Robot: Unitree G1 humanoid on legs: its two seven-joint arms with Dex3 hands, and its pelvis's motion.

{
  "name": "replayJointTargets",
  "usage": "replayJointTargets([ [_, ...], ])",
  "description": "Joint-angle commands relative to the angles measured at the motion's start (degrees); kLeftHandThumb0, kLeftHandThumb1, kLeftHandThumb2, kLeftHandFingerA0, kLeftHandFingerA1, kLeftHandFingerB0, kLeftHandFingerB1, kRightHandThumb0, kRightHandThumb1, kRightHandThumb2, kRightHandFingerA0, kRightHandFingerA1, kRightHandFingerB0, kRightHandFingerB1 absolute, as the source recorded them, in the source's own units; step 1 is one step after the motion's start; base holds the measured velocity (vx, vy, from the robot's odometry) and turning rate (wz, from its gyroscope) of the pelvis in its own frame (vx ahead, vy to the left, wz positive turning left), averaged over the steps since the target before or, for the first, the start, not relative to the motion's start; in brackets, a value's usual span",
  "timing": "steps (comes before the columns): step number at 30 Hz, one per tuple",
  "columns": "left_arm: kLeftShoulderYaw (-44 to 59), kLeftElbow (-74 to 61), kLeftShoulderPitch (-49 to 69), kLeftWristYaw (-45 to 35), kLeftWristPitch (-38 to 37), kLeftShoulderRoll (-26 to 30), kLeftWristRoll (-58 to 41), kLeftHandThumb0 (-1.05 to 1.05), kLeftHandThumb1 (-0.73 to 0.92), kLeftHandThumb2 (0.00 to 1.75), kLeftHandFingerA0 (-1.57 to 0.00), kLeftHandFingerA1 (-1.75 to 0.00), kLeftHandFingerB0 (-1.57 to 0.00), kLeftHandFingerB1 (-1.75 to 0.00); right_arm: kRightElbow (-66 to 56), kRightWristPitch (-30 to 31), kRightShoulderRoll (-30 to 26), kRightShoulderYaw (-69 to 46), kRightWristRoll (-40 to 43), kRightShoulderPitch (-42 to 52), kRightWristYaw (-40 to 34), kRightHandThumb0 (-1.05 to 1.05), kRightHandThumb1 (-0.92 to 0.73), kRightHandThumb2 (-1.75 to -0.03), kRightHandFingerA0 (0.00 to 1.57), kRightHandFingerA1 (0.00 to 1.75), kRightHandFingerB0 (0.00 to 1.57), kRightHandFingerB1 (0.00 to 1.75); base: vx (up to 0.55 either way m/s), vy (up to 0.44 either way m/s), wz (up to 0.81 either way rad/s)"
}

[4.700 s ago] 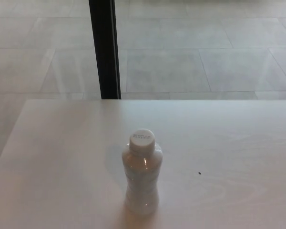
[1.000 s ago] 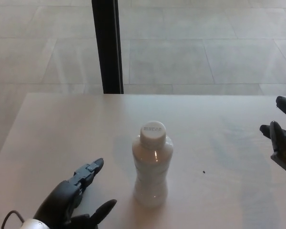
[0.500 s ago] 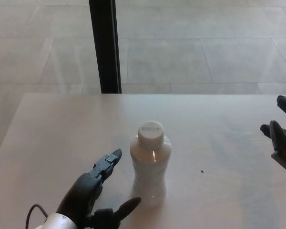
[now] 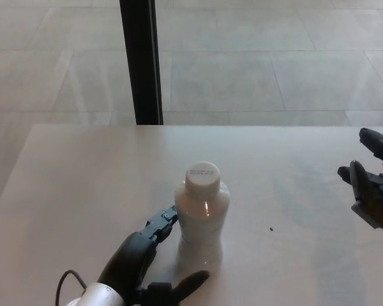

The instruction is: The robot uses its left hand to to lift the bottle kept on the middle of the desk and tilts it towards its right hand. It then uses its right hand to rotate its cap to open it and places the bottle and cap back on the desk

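Note:
A pale bottle with a white screw cap stands upright in the middle of the light desk. My left hand comes in from the lower left and is open around the bottle's base. Its upper fingers reach the bottle's left side and its thumb lies below the front of the base. My right hand hovers at the right edge of the picture, open, well apart from the bottle.
A black vertical post rises behind the desk's far edge. Grey floor tiles lie beyond. A tiny dark speck marks the desk right of the bottle.
My left hand has slid further right, closing in until its fingers meet the bottle's side. My right hand has shifted slightly left. The bottle stands where it was.

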Motion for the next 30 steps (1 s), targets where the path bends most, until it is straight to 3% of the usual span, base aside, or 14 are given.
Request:
replayJointTargets([
  [1,-1.24,2.59,-5.74,3.07,3.52,-3.37,3.36,-1.01,0.46,0.87,0.0,0.0,0.0,0.0,0.88,-1.62,0.43,-0.29,-0.54,-0.31,-1.01,-0.49,-0.74,-0.62,0.53,0.7,0.41,0.36,0.0,0.0,0.0],
  [2,-1.33,3.24,-6.83,3.5,3.71,-4.16,3.63,-0.95,0.51,0.7,0.0,0.0,0.0,0.0,0.97,-1.73,0.46,-0.18,-0.78,-0.31,-1.13,-0.49,-0.73,-0.63,0.53,0.7,0.4,0.36,0.0,0.0,0.0],
  [12,-1.07,4.79,-7.61,5.61,3.76,-7.94,4.7,-0.95,0.5,0.75,0.0,0.0,0.0,0.0,0.04,-1.32,0.7,-0.11,-0.27,0.9,-0.54,-0.49,-0.72,-0.62,0.52,0.72,0.41,0.35,0.0,0.0,0.0],
  [13,-0.68,4.95,-7.24,5.75,3.9,-8.19,4.41,-0.94,0.5,0.76,0.0,0.0,0.0,0.0,0.0,-1.34,0.75,-0.04,-0.23,0.94,-0.45,-0.51,-0.58,-0.95,0.5,0.73,0.33,0.51,0.0,0.0,0.0],
  [14,-0.34,5.07,-6.99,6.14,4.58,-8.73,4.18,-0.94,0.51,0.76,0.0,0.0,0.0,0.0,-0.48,-0.87,0.91,-0.13,-0.13,1.03,-0.73,-0.48,-0.72,-0.62,0.51,0.71,0.42,0.35,0.0,0.0,0.0],
  [15,-0.24,5.98,-6.87,6.92,4.39,-9.6,4.13,-0.95,0.53,0.76,0.0,0.0,0.0,0.0,-0.79,-0.64,0.86,-0.43,0.12,1.06,-0.78,-0.47,-0.72,-0.62,0.51,0.7,0.42,0.35,0.0,0.0,0.0],
  [16,-0.29,6.74,-6.78,7.81,4.72,-10.47,4.52,-0.91,0.53,0.74,0.0,0.0,0.0,0.0,-0.77,-0.8,0.88,-0.6,0.28,1.13,-0.7,-0.49,-0.57,-0.92,0.5,0.72,0.33,0.51,0.0,0.0,0.0],
  [17,-0.48,6.71,-6.65,8.18,5.37,-11.01,4.86,-0.84,0.48,0.82,0.0,0.0,0.0,0.0,-0.74,-0.7,1.03,-0.7,0.37,1.05,-0.82,-0.5,-0.57,-0.92,0.51,0.72,0.34,0.51,0.0,0.0,0.0],
  [18,-1.26,7.14,-6.55,8.73,5.74,-11.44,5.75,-0.81,0.47,0.8,0.0,0.0,0.0,0.0,-0.5,-0.88,1.1,-0.83,0.25,0.91,-1.03,-0.47,-0.71,-0.62,0.53,0.7,0.41,0.35,0.0,0.0,0.0],
  [21,-3.9,8.52,-6.39,9.56,7.85,-12.15,8.02,-0.77,0.49,0.75,0.0,0.0,0.0,0.0,-0.86,-0.4,1.35,-1.16,0.21,0.84,-1.59,-0.45,-0.72,-0.62,0.54,0.72,0.43,0.36,0.0,0.0,0.0],
  [23,-4.7,9.53,-6.32,10.16,8.76,-12.86,8.23,-1.01,0.42,0.9,0.0,-0.3,0.0,-0.12,-0.65,-0.85,2.02,-1.72,1.18,0.52,-1.5,-0.43,-0.71,-0.62,0.53,0.7,0.43,0.36,0.0,0.0,0.0],
  [24,-5.45,11.27,-6.02,11.31,7.66,-14.26,8.36,-0.99,0.38,0.85,0.0,-0.27,0.0,-0.09,-1.1,-0.65,1.87,-2.27,1.92,0.5,-0.99,-0.45,-0.59,-0.93,0.5,0.73,0.37,0.52,0.0,0.0,0.0],
  [25,-6.72,14.23,-6.49,13.6,7.01,-16.84,9.08,-0.91,0.36,0.85,0.0,-0.3,0.0,-0.16,-1.75,-0.65,1.55,-3.1,2.31,0.3,-0.96,-0.43,-0.74,-0.63,0.51,0.71,0.43,0.36,0.0,0.0,0.0],
  [30,-7.33,18.54,-8.51,17.33,6.11,-20.84,10.18,-0.61,0.53,0.66,0.0,-0.18,0.0,0.0,-2.26,-0.57,1.4,-3.85,1.75,-0.54,-1.4,-0.42,-0.75,-0.63,0.53,0.7,0.44,0.36,0.0,0.0,0.0],
])
